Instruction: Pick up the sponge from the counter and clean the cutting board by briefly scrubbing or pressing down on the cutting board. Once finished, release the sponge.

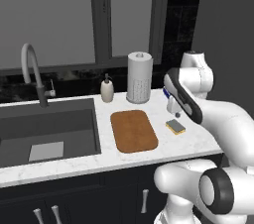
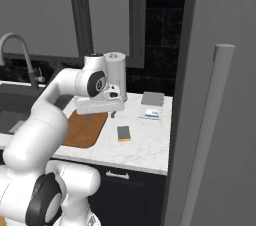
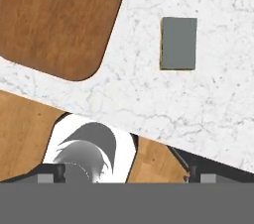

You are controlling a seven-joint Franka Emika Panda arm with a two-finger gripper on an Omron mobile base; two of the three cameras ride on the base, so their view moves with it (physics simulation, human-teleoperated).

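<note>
The sponge (image 1: 175,126) lies flat on the white marble desk (image 1: 188,143), just right of the brown cutting board (image 1: 133,130) and apart from it. The claw (image 2: 113,114) hangs above the desk between board and sponge, holding nothing; its 2 tips sit far apart in the hand view, so it is wide. The right base view shows a blue-and-white flat object (image 2: 151,114) and a grey slab (image 2: 152,99) behind the sponge. The left base view shows the sink (image 1: 47,131), soap bottle (image 1: 107,89) and paper towel roll (image 1: 139,77).
</note>
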